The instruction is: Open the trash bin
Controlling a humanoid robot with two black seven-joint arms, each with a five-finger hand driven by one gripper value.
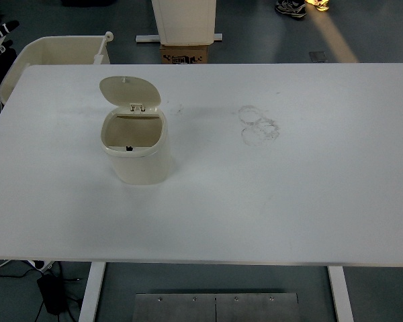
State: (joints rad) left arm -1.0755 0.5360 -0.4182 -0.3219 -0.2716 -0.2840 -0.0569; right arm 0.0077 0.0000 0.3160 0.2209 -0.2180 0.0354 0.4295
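A small cream trash bin (138,151) stands on the left part of the white table (269,194). Its round lid (129,91) is flipped up and leans back on its hinge, so the hollow inside shows from above. My left gripper appears at the top-left corner of the head view.
Grey ring smudges (258,125) mark the table right of centre. Behind the far left edge stands a cream tub (50,51). A cardboard box (183,52) sits under a white stand at the top. A person's shoes (292,7) show at the top right.
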